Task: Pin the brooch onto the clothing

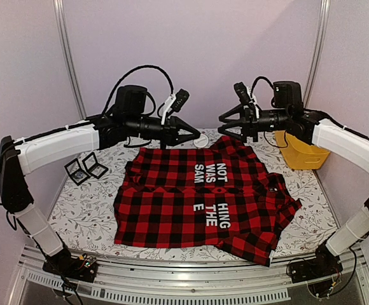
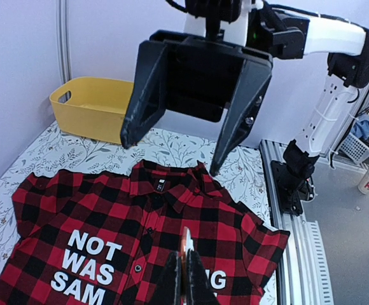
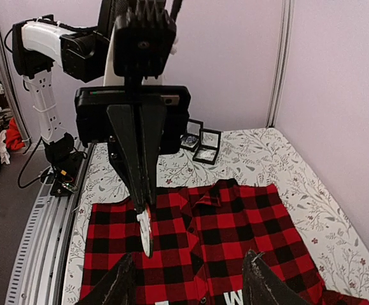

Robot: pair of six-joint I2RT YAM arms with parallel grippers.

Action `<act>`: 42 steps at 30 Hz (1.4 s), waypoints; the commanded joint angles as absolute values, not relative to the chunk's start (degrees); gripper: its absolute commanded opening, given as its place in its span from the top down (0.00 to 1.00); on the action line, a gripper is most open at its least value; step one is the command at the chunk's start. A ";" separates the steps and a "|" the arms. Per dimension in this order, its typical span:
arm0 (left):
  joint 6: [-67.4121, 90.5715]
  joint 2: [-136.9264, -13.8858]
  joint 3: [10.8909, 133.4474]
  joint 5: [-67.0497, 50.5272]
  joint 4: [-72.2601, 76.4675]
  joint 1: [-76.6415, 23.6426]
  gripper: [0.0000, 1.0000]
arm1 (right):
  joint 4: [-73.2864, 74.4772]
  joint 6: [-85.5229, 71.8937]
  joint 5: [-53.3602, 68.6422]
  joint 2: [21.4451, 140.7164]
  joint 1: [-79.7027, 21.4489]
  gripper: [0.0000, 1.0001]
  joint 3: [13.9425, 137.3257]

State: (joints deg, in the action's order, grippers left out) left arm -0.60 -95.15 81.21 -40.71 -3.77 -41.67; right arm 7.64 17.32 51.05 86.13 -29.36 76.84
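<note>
Both arms were raised above the table's (image 1: pixel 83 203) far half with their wrists facing each other. The left gripper (image 1: pixel 194 135) was clenched on the brooch (image 3: pixel 146 232), a small white disc seen nearly edge-on. The right gripper (image 1: pixel 224 125) hung released, jaws apart. The red-and-black checked shirt (image 1: pixel 191 203) lay flat on the table, collar toward the right edge, beneath both grippers.

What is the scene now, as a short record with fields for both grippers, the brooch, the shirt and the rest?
left gripper: shut on the brooch, raised above the shirt
right gripper: open, empty, facing the left gripper
brooch: thin pale disc, not pinned yet
shirt: spread on the table, letters up
rest: yellow bin, two small boxes
</note>
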 commanded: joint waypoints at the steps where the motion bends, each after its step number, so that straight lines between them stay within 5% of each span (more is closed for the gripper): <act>1: -2.89 -93.63 81.21 -39.46 -4.92 -42.43 1.00 | 5.97 9.55 51.21 84.81 -32.93 0.46 73.34; 30: -3.60 -94.30 82.00 -39.80 -5.35 -43.11 1.00 | 9.27 10.08 51.86 90.88 -36.04 1.00 76.64; 35: -2.93 -94.16 81.93 -39.35 -4.71 -43.10 0.99 | 7.39 9.16 52.67 90.39 -36.04 1.00 76.48; 39: 0.09 -90.71 77.68 -38.08 3.98 -41.53 0.44 | -1.66 4.38 52.60 87.99 -36.04 1.00 73.91; 42: 2.47 -86.31 70.14 -39.27 16.65 -41.22 0.28 | -16.24 -2.37 51.25 83.86 -36.12 1.00 67.55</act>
